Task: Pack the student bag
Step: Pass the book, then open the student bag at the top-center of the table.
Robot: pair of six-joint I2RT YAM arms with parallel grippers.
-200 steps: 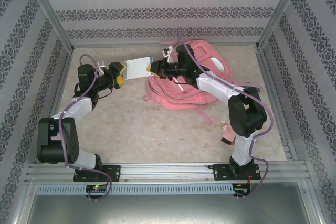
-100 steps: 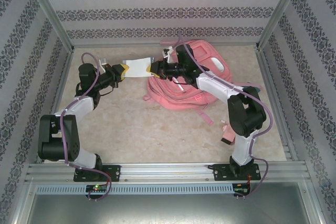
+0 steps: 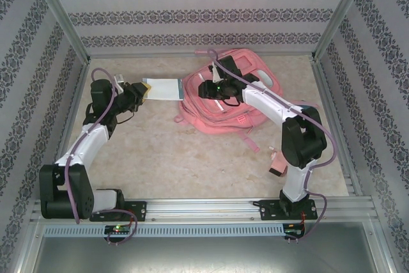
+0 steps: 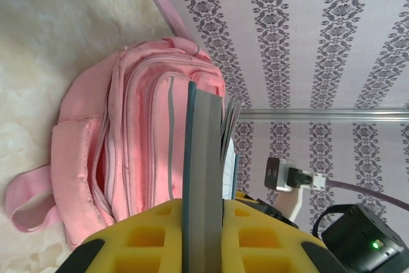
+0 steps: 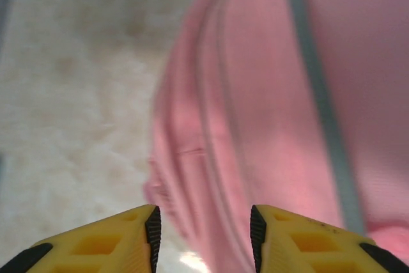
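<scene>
The large pink fabric backpack (image 3: 220,118) lay where it had been, just right of centre toward the back of the beige speckled bench (image 3: 192,158). The thin white flat notebook (image 3: 163,89), held from both ends a second earlier, had been passed wholly to the left gripper (image 3: 144,89) and was clamped there, its free end just beside the backpack's left rim. The right gripper (image 5: 204,228) had been released from it and moved over the backpack, jaws parted and empty, so the handover was judged done and the notebook's insertion still outstanding.
</scene>
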